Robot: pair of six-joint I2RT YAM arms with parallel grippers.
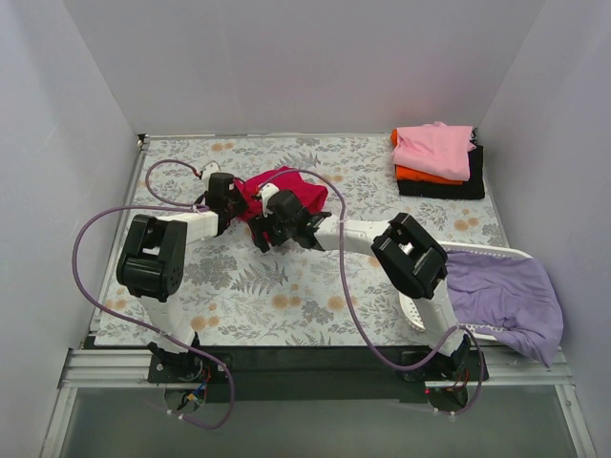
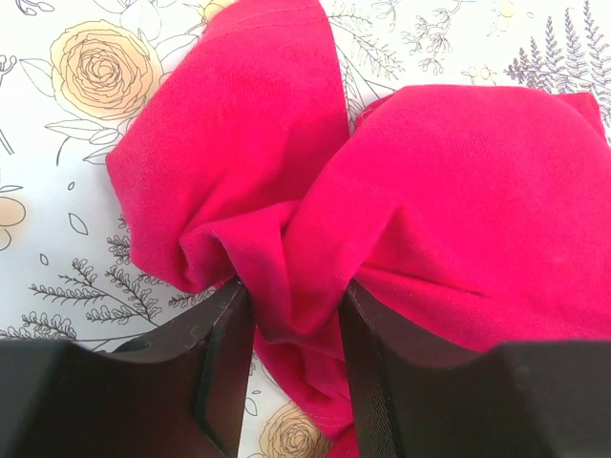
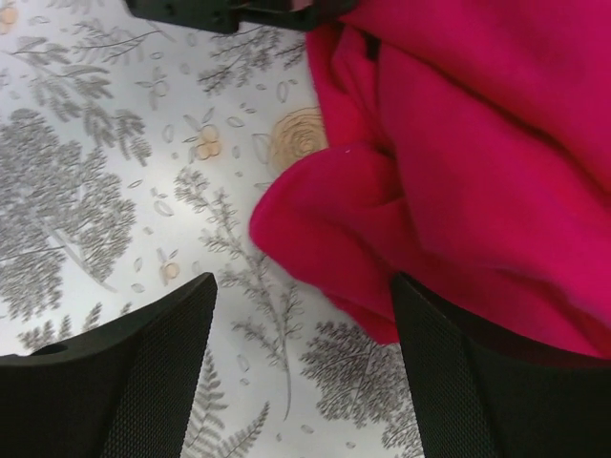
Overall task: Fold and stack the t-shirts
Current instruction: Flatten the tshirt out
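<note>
Progress: we count three done. A pink t-shirt [image 1: 434, 148] sits folded on an orange t-shirt [image 1: 420, 175], which sits on a black t-shirt [image 1: 449, 188]. That makes one stack at the far right corner of the counter [image 1: 286, 286].

Two are left, by our reading. The red t-shirt [image 1: 296, 191] lies crumpled in a heap at the middle-back of the counter, not spread and not folded. The lavender t-shirt [image 1: 501, 296] hangs over the rim of the white basket [image 1: 496, 251] at the near right, with neither arm on it. We judge the task a bit past halfway: red needs flattening, folding and stacking, then lavender the same.

Jaws vs. red t-shirt: both arms reach to the heap's near side, close together.
- **Left gripper** [image 2: 296, 305]: the jaws pinch a bunched fold at the heap's edge. Cloth fills the gap and touches both inner faces, so we call it grasping the red t-shirt.
- **Right gripper** [image 3: 304, 286]: the jaws are released, spread wide and low over the counter. A rounded lobe of red cloth pokes into the gap from one jaw's side. The other jaw stands over bare printed counter, apart from the cloth. Nothing is held there.

We cannot tell whether either spot is sleeve or hem.
</note>
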